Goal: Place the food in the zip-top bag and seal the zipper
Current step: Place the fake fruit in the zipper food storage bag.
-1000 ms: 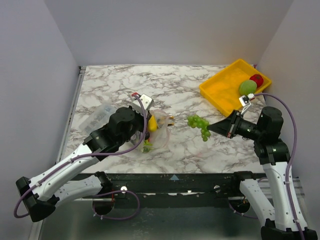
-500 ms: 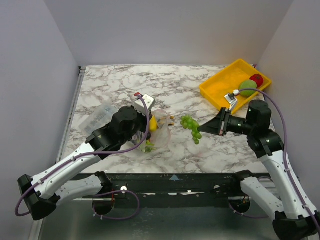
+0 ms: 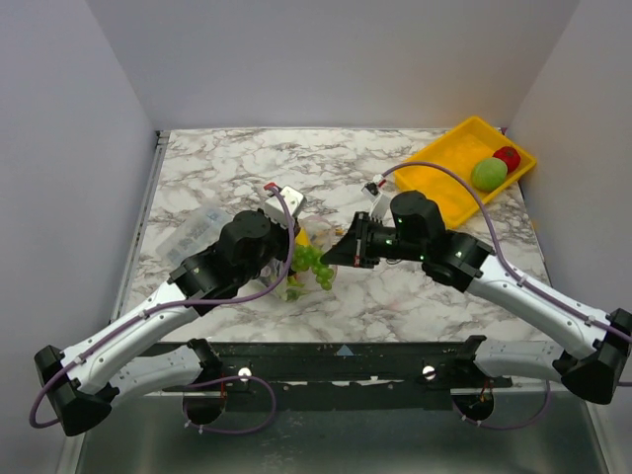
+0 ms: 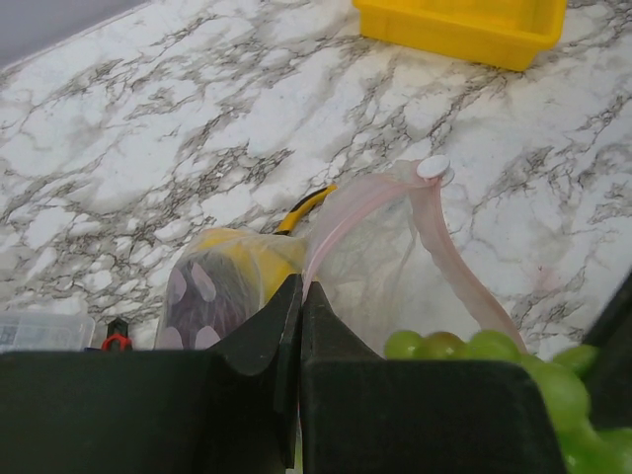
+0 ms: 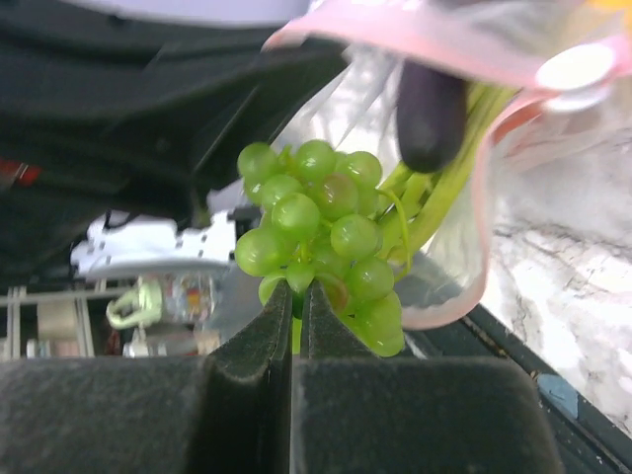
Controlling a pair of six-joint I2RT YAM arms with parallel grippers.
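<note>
Zip-top bag [image 4: 385,262] sits on the marble table [image 3: 237,168], left of centre toward the near edge, with its mouth agape. We log the left gripper [image 4: 299,296] as clenched on the bag's near rim, jaws pressed together on the plastic. The zipper [image 5: 425,44] is unsealed, its pink strip arching around the opening.

Contents seen through the film: a yellow lemon [image 4: 252,259], a dark purple eggplant [image 4: 193,296] and green stalks [image 5: 449,193].

The right gripper [image 5: 296,306] is clamped on the stem of a green grape bunch [image 5: 321,232]. The bunch hangs at the bag's mouth; we cannot tell whether any of it is inside the rim.

The yellow tray [image 3: 439,183] at far right holds a green round fruit [image 3: 489,174] and a red fruit [image 3: 507,158]. A small clear box [image 3: 197,229] lies left of the bag.
</note>
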